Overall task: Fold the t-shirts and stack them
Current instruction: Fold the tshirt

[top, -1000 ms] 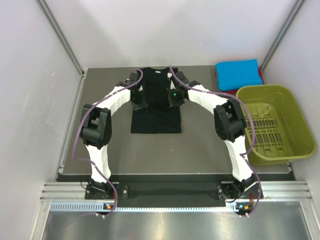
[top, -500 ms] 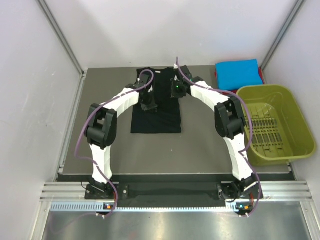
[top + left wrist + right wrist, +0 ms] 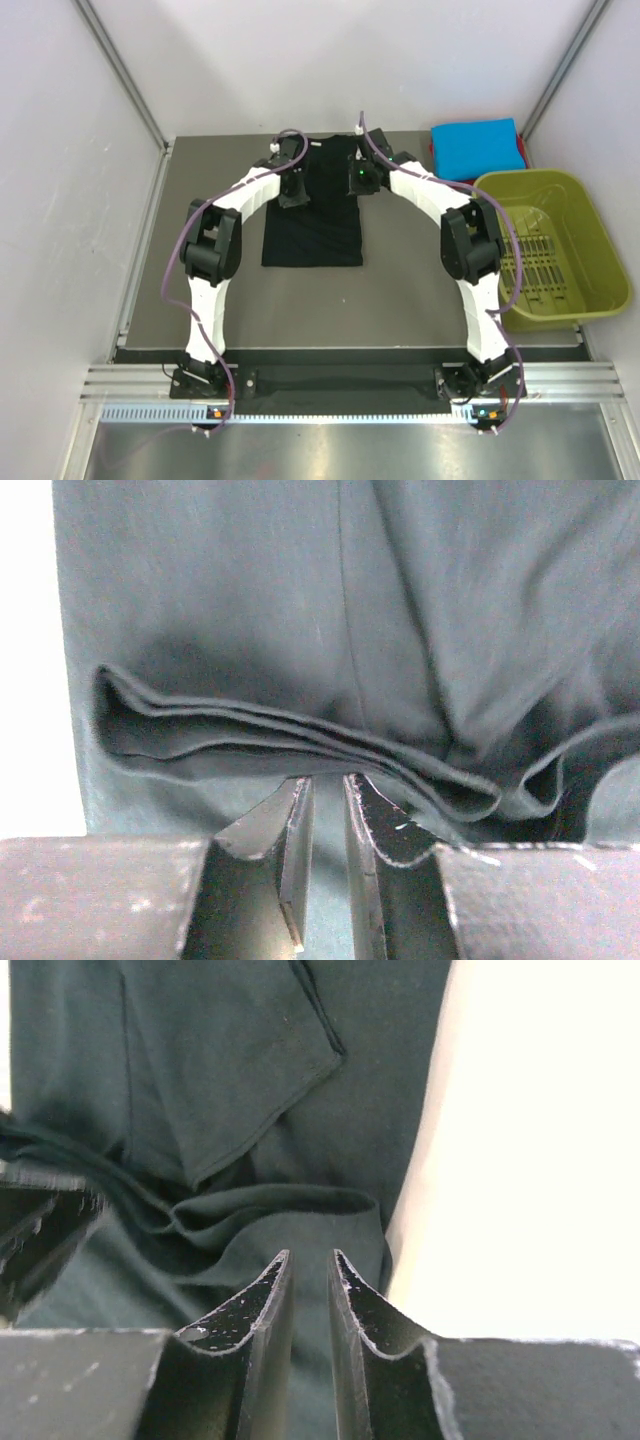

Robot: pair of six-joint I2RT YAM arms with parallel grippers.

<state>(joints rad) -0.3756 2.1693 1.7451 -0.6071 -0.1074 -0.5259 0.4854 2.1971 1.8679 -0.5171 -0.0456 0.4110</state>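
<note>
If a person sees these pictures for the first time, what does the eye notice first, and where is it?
First comes the black t-shirt, spread flat in the middle of the table toward its far edge, with both white arms arching over its upper part. The left gripper and right gripper are low over its rumpled folds. Next, at the far right, the bright blue folded shirt lies just behind the olive-green basket.

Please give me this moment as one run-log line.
stage: folding black shirt | left gripper: jaws nearly shut, at fold edge | right gripper: jaws nearly shut, at fold edge | blue shirt: folded, far right | basket: empty
</note>
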